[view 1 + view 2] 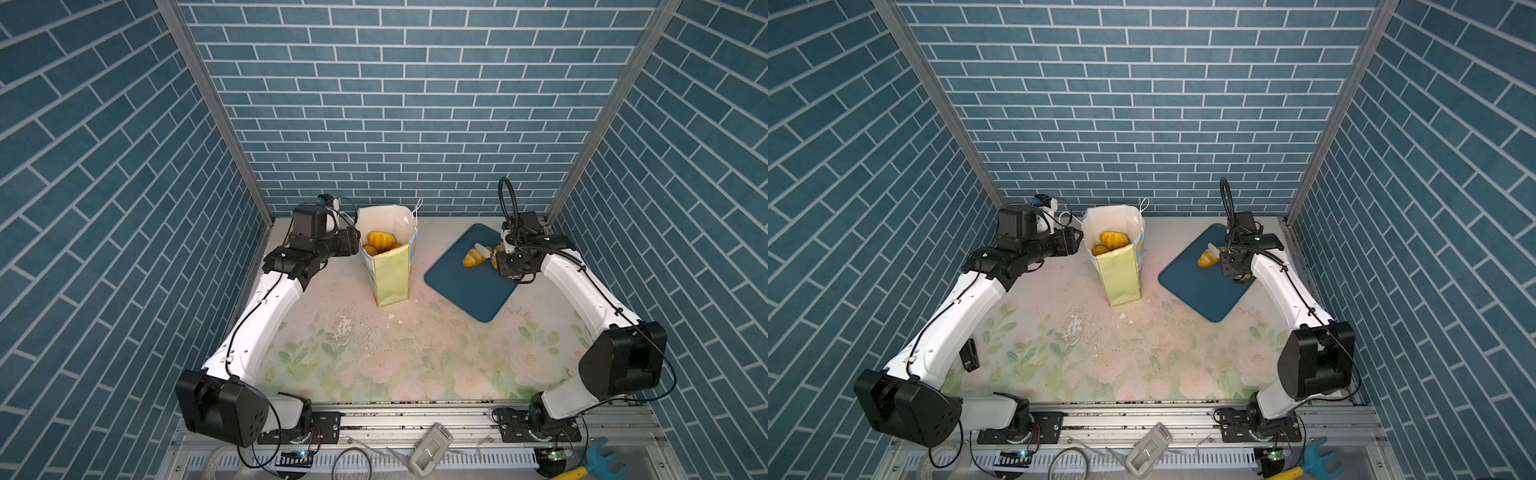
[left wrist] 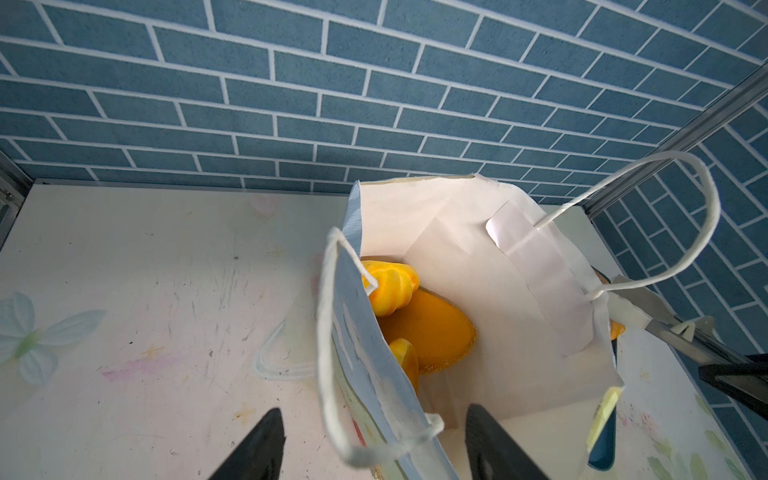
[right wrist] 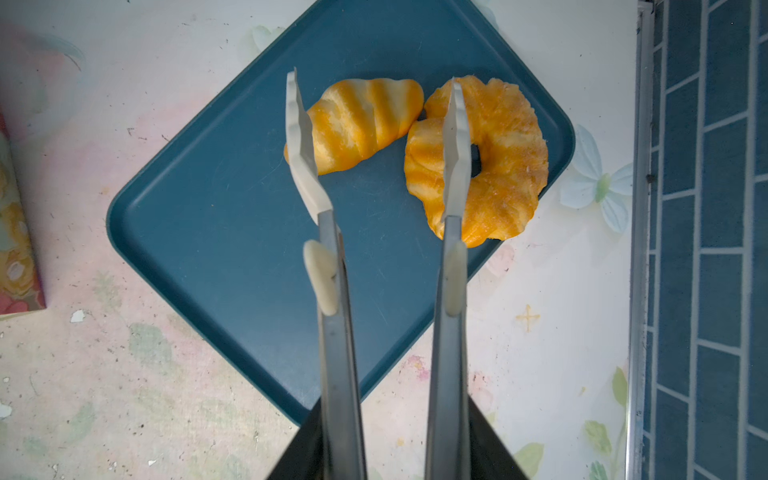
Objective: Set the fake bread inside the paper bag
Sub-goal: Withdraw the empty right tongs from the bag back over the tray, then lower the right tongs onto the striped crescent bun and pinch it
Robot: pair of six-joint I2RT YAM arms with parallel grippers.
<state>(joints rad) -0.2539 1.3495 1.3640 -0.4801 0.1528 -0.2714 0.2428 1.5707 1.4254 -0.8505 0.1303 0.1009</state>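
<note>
The paper bag (image 1: 390,274) (image 1: 1119,274) stands upright and open at the back middle, with several fake breads (image 1: 380,239) (image 2: 428,332) inside. My left gripper (image 1: 353,241) (image 2: 374,449) is open at the bag's left rim. The bag's blue wall and one cord handle run between its fingers, which stand apart from them. My right gripper (image 1: 509,264) (image 3: 395,449) is part open, holding metal tongs (image 3: 336,332). The tongs' white tips are spread above a ridged roll (image 3: 361,124) (image 1: 473,258) and a ring-shaped bread (image 3: 498,166) on the dark blue tray (image 3: 228,232) (image 1: 461,286).
Blue brick walls close in the back and both sides. White flakes (image 1: 345,328) lie on the flowered tabletop in front of the bag. Past the front rail lie a grey device (image 1: 430,451) and a blue-and-yellow tool (image 1: 598,461).
</note>
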